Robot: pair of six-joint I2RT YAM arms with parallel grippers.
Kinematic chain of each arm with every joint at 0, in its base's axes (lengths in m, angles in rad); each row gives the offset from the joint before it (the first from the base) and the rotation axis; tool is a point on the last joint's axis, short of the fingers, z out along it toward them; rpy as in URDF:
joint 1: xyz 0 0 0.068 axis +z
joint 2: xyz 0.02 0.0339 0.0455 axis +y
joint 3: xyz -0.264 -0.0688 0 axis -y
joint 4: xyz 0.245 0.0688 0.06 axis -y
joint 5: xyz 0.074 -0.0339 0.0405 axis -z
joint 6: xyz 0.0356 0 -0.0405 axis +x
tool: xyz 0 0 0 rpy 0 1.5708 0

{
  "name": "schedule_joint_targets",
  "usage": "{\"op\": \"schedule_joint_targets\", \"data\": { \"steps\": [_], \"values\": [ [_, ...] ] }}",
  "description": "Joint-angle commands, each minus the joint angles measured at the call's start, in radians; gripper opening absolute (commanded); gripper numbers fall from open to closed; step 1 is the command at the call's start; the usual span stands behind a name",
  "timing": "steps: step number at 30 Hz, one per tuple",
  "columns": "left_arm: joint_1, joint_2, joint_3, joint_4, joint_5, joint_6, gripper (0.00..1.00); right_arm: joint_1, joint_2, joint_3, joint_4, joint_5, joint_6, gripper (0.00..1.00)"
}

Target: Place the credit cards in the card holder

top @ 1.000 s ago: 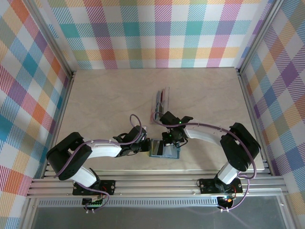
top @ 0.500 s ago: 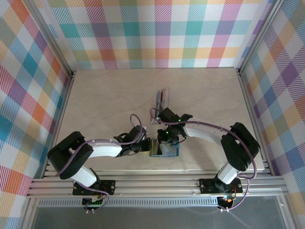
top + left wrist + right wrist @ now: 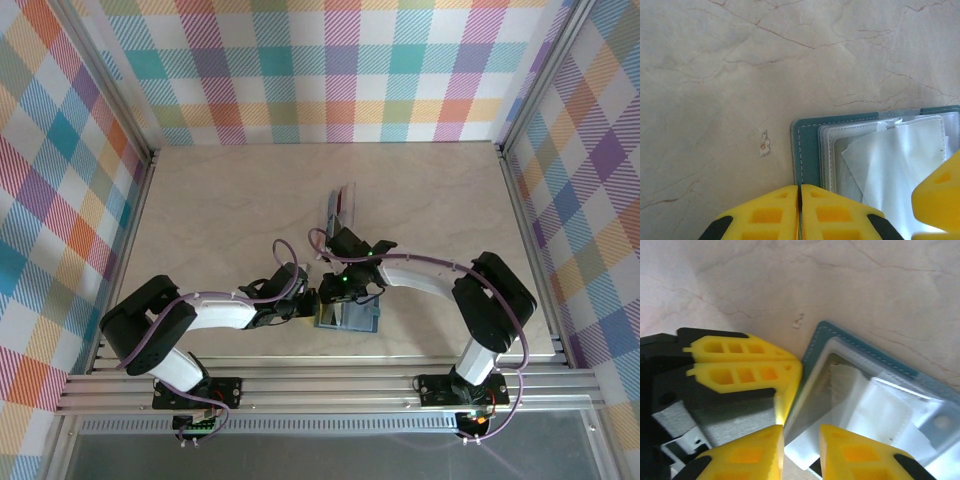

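The card holder (image 3: 807, 150) lay open and flat on the worktop (image 3: 715, 75), near the front edge between the two arms. Its teal cover framed a stack of clear sleeves (image 3: 860, 142). A pale card (image 3: 890, 165) sat skewed across those sleeves. Whether it was inside a pocket or only resting on top could not be told.

The left gripper (image 3: 799, 194) had its jaws together, with the tip at the holder's left edge, apparently pinning the cover down rather than grasping it. The right gripper (image 3: 801, 440) hovered just above the sleeves with its jaws a little apart. Sleeve plastic showed through the gap, and nothing looked clamped between them.

The other credit cards (image 3: 341, 208) lay in a small pile farther back on the worktop, well apart from the holder, with a red one among them.

By the look of it, the step in hand was delivering one card into the holder, with the right jaws at the point of letting go. The next move called for making sure that card was square and fully home, perhaps with a nudge from a fingertip. After that the right arm would need to lift clear without dragging the sleeves and reach back to the pile for another card. Meanwhile the left jaws would need to pin the holder down so it did not slide.
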Motion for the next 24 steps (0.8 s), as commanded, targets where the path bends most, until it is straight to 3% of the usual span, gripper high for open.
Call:
{"op": "schedule_joint_targets", "data": {
  "steps": [1,7,14,17,24],
  "values": [
    [-0.016,0.05,-0.014,-0.049,-0.003,-0.004,0.1,0.007,-0.039,-0.004,0.04,-0.067,0.021,0.32],
    [-0.015,0.039,-0.013,-0.054,0.0,-0.006,0.1,0.007,-0.07,-0.066,0.113,-0.158,0.049,0.42],
    [-0.012,-0.014,-0.024,-0.072,0.005,-0.012,0.1,0.007,-0.098,-0.115,0.207,-0.261,0.077,0.46],
    [-0.012,-0.037,-0.025,-0.084,0.002,-0.01,0.11,0.009,-0.15,-0.104,0.099,-0.106,0.054,0.46],
    [-0.012,-0.039,-0.019,-0.085,0.011,-0.001,0.11,-0.01,-0.248,-0.099,-0.095,0.114,0.006,0.55]
  ]
}}
